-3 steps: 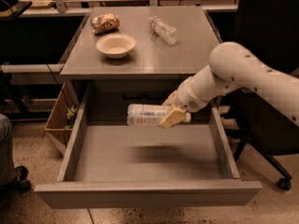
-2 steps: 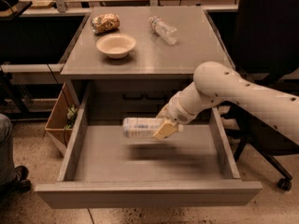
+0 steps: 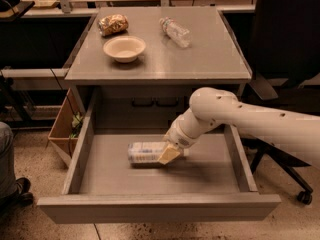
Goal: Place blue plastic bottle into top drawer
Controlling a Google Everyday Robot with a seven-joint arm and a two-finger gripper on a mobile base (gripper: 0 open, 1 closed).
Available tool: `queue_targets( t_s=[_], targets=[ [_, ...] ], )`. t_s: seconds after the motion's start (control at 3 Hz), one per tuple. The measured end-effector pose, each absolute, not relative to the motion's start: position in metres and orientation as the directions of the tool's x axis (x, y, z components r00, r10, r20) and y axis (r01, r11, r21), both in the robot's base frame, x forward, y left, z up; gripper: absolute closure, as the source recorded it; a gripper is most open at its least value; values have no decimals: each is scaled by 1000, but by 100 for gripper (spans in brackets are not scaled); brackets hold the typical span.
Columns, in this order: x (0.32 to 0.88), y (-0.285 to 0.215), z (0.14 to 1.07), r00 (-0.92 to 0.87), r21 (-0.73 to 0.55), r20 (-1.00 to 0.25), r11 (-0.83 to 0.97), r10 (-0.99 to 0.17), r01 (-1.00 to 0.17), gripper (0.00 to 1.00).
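We see the gripper (image 3: 168, 152) low inside the open top drawer (image 3: 205, 176), near the drawer's middle. It is opening around the right end of the blue plastic bottle (image 3: 144, 152). One tan finger pad (image 3: 169, 155) lies across the bottle's near side, and the other is hidden behind it. The bottle lies on its side, lengthwise from left to right, with its pale printed label facing us. It sits down at the grey drawer floor with a shadow just beneath it, well apart from the drawer's walls. We cannot tell whether it actually rests on the floor.

The white arm (image 3: 250, 120) reaches in from the right, crossing over the drawer's right wall and bending down towards the bottle.

On the grey table (image 3: 210, 64) above the drawer we find a pale bowl (image 3: 124, 48) near the left side. A crumpled snack bag (image 3: 113, 24) lies just beyond it, and a smaller clear bottle (image 3: 175, 32) lies on its side towards the far middle. A wooden crate (image 3: 61, 130) stands on the floor left of the drawer, and a black office chair (image 3: 282, 34) is at the right.
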State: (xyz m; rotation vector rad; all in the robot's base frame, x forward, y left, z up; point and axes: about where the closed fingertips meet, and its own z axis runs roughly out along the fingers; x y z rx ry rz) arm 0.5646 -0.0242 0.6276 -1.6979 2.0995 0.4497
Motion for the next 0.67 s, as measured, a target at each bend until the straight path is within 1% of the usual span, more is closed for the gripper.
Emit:
queue_targets(
  t_s=[0.67],
  targets=[
    [563, -23, 616, -195, 6, -483, 219, -854, -976, 35]
  ],
)
